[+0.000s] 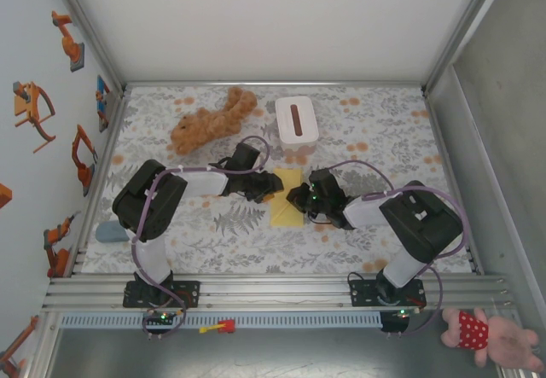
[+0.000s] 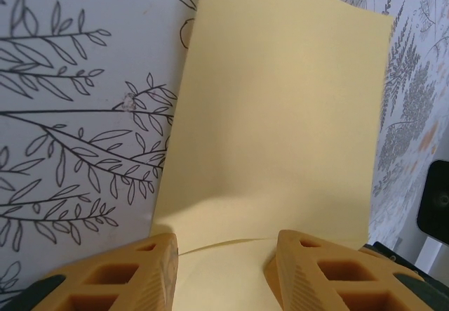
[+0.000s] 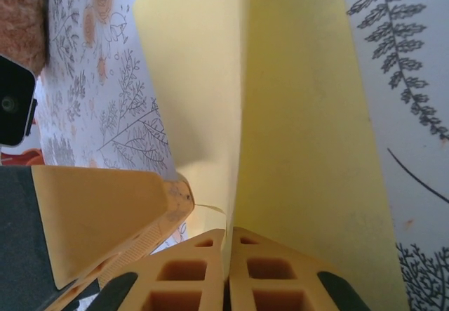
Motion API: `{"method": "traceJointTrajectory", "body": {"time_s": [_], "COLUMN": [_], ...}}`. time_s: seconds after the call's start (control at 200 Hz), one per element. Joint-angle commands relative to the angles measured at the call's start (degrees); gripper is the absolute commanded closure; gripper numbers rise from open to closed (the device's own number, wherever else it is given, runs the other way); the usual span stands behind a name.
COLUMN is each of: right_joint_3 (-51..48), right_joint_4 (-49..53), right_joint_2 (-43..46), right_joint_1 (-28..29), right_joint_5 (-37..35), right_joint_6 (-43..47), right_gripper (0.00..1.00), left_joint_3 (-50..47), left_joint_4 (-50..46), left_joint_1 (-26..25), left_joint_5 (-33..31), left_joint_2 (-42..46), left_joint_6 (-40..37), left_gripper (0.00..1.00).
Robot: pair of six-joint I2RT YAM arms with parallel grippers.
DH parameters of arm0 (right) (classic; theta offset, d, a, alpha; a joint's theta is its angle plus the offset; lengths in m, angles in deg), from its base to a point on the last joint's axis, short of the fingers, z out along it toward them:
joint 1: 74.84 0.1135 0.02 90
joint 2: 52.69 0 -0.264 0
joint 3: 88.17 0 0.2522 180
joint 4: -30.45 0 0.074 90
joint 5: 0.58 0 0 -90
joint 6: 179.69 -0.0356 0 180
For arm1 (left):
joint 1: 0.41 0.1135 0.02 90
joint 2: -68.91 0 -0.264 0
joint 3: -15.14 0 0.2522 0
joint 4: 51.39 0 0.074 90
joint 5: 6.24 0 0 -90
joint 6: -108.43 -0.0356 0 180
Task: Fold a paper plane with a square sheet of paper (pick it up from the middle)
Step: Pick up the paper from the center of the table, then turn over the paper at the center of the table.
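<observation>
Square sheet of paper (image 1: 287, 212) is mid-table on the floral cloth (image 1: 384, 148), right between my two grippers. From the overhead cam it reads as a tall, narrow yellow rectangle rather than a full square. My left gripper (image 1: 266, 186) is at its left edge and my right gripper (image 1: 300, 197) at its right edge, both down low and nearly nose to nose.

On the right wrist cam, the right gripper (image 3: 228, 244) has its jaws squeezed together on the paper (image 3: 309, 149). A thin yellow edge runs straight into the seam between the two pads. From there one flap curls up off the table on the left, while the rest lies flat on the right. One of the left gripper's fingers (image 3: 105, 213) sits just beside it in that shot.

On the left wrist cam, the left gripper (image 2: 224, 248) has its jaws apart, one finger on either side of the near end of the sheet (image 2: 280, 114). The sheet curls up on its right side there and stretches away from the camera. Honestly I can't tell if the tips are pressing on it or just over it, but they aren't pinching anything.

Behind the paper, toward the back of the table, are the brown plush toy (image 1: 209, 122) and the white box (image 1: 296, 120). Neither is touching it.
</observation>
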Motion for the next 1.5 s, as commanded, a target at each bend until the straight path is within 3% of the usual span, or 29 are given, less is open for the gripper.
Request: {"method": "traceJointTrajectory", "body": {"time_s": [0.0, 0.346, 0.556, 0.726, 0.966, 1.152, 1.492], "right_joint_3": [-0.67, 2.35, 7.60, 11.55, 13.65, 13.75, 12.26], "right_joint_4": [-1.55, 2.27, 2.82, -1.40, -10.49, -16.57, -18.78], "right_joint_2": [1.19, 11.67, 15.04, 15.05, 13.00, 11.21, 10.38], "right_joint_1": [0.28, 0.08, -0.32, -0.66, -1.98, -2.77, -4.10], "right_joint_5": [-0.94, -1.69, 4.08, 9.83, 15.48, 17.61, 18.41], "right_joint_6": [0.43, 11.88, 14.51, 12.44, 5.35, 0.50, -0.91], "right_gripper": [0.97, 1.00, 1.00, 1.00, 1.00, 1.00, 1.00], "left_joint_3": [-1.79, -13.61, -17.13, -18.10, -17.29, -17.14, -16.06], "left_joint_4": [-0.89, 3.74, 5.98, 11.28, 22.06, 27.15, 23.91], "left_joint_1": [0.60, 4.06, 7.25, 8.13, 8.26, 8.22, 8.43], "left_joint_5": [-2.48, -8.39, -3.44, 1.96, 9.76, 12.69, 12.37], "left_joint_2": [4.77, 25.73, 37.92, 40.31, 38.16, 37.05, 37.65], "left_joint_6": [1.48, 2.69, 3.58, 8.07, 12.30, 13.27, 12.35], "left_gripper": [0.58, 0.46, 0.17, 0.10, 0.10, 0.16, 0.43]}}
